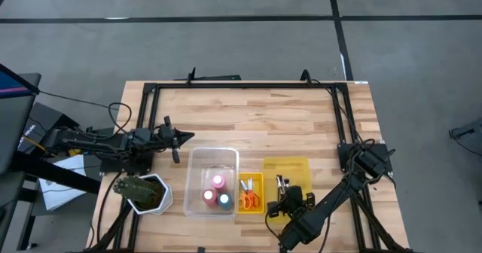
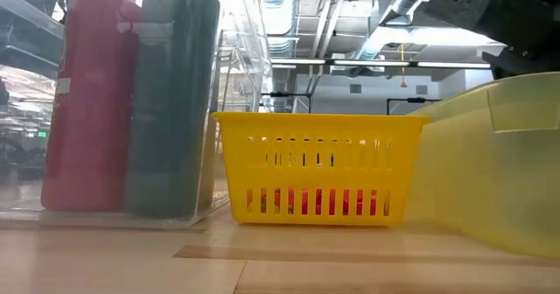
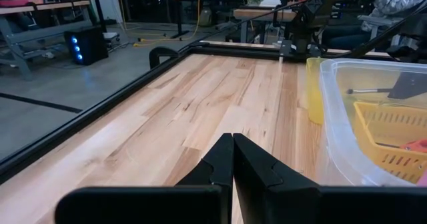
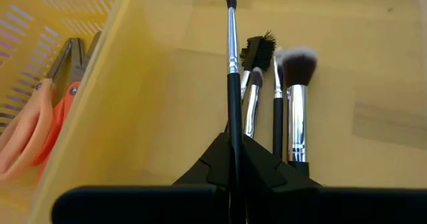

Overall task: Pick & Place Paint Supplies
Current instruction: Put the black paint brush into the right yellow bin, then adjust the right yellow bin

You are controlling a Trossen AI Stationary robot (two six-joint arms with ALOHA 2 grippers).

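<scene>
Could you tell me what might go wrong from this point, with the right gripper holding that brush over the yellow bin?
1. The right gripper pinches only the thin brush by its handle, so the brush could swing or slip before release.
2. Other brushes already lie just beneath in the translucent yellow bin; lowering further may knock or scatter them.
3. The bin wall stands close beside it, next to the scissors in the slotted yellow basket.

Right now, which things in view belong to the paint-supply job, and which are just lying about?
Part of the job:
- paint bottles in the clear bin
- scissors in the yellow basket
- brushes in the yellow bin
- thin brush gripped by the right gripper, fingers shut

Just lying about:
- potted plant
- papers beside the table
</scene>
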